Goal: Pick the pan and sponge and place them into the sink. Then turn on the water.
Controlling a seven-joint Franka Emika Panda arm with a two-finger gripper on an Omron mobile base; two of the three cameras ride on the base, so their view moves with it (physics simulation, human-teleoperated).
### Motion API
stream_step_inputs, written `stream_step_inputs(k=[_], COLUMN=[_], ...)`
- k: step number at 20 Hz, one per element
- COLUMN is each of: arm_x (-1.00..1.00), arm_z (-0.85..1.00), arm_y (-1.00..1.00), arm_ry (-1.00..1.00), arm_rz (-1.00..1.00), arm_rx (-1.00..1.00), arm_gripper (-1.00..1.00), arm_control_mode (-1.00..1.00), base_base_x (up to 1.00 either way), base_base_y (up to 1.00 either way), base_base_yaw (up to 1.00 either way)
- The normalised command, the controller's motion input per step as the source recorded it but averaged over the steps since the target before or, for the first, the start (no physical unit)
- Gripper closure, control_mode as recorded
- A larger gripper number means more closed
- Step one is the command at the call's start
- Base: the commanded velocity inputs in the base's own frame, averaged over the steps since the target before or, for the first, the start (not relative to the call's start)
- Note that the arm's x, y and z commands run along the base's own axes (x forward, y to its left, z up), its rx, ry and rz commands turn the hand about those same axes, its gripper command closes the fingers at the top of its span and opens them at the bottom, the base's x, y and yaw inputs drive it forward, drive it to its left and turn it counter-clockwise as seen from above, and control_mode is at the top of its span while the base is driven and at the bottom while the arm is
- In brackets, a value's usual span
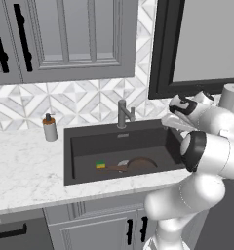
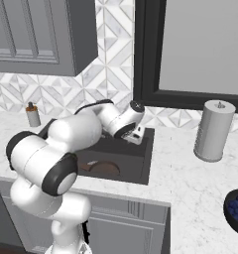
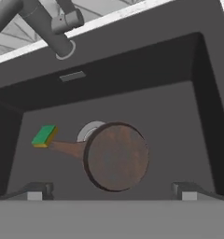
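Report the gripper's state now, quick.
Gripper: open, holding nothing, above the sink where the pan and sponge lie.

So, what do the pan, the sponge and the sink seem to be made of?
Pan: probably coated metal or cast iron; dark brown, matt, faintly mottled, no shine. Sponge: soft foam by the look; green scouring layer over a yellow one. Sink: perhaps stone composite; even dark grey, dull, no reflections. Only its drain looks like bright metal. These are rendered pictures, so all of this is uncertain.
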Motion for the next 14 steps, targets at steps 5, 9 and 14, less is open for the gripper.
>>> stream_step_inputs(k=[5, 9, 14], arm_x=[0.30, 0.41, 0.29], arm_z=[0.00, 0.00, 0.00], arm_y=[0.02, 0.12, 0.02], arm_ry=[0.00, 0.00, 0.03], arm_rz=[-0.01, -0.05, -0.06], arm_rx=[0.24, 0.33, 0.28], arm_gripper=[-1.00, -1.00, -1.00], arm_control_mode=[-1.00, -1.00, -1.00], base_base_x=[0.00, 0.00, 0.00], base_base_y=[0.00, 0.00, 0.00], base_base_yaw=[0.00, 0.00, 0.00])
